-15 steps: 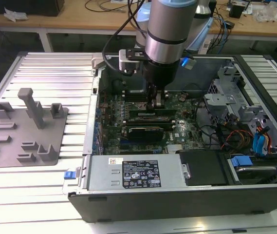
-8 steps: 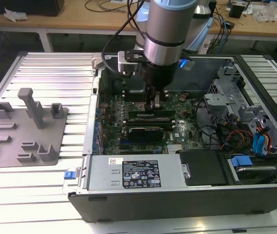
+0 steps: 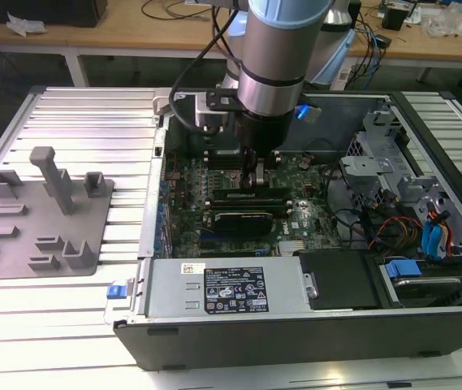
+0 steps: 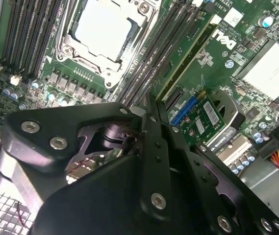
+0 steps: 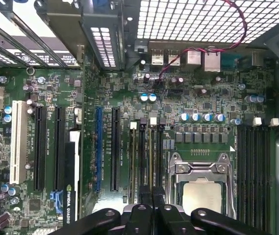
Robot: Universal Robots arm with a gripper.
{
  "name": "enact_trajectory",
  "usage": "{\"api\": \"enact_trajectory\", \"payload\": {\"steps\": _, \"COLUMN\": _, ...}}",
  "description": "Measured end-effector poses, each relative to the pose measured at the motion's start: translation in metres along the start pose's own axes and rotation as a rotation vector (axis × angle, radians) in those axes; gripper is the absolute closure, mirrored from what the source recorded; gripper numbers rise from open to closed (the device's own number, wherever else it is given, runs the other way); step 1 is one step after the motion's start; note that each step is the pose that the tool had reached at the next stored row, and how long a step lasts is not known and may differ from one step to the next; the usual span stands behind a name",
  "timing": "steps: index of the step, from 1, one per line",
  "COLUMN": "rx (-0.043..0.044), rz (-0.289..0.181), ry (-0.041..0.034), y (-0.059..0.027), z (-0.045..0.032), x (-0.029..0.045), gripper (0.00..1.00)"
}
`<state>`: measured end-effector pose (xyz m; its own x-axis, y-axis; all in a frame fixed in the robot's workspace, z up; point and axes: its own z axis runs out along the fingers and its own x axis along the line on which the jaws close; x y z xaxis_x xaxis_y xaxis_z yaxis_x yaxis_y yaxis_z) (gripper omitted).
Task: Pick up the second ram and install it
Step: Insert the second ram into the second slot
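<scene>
Black and hard against the lens, the gripper point(image 4: 153, 104) has its fingers drawn to a thin seam. In the first wrist view the green edge of the second ram point(image 5: 151, 156) runs straight out from that seam, so I judge them pinched on its upper edge near mid-length. That stick stands on edge among the memory slots point(image 5: 142, 147), directly under the tips, with the processor socket point(image 5: 201, 191) just beside them. I cannot tell whether it is fully seated. I expect it to be light, stiff and thin, yet fragile. It is best held across its flat faces along the top edge, clear of the contacts, and pressed squarely, since a skewed push could crack it.
</scene>
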<state>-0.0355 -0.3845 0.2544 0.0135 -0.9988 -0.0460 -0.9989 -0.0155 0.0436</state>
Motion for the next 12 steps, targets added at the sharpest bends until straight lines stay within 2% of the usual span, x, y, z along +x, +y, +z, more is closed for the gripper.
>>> {"api": "enact_trajectory", "payload": {"steps": 3, "rx": 0.0001, "rz": 0.0, "ry": -0.0007, "y": -0.0002, "z": 0.0067, "x": -0.0005, "gripper": 0.91}}
{"api": "enact_trajectory", "payload": {"steps": 9, "rx": 0.0001, "rz": 0.001, "ry": -0.0019, "y": -0.0005, "z": 0.0134, "x": -0.0005, "gripper": 0.91}}
{"api": "enact_trajectory", "payload": {"steps": 12, "rx": 0.0002, "rz": 0.004, "ry": -0.0024, "y": -0.0005, "z": 0.0141, "x": -0.0004, "gripper": 0.91}}
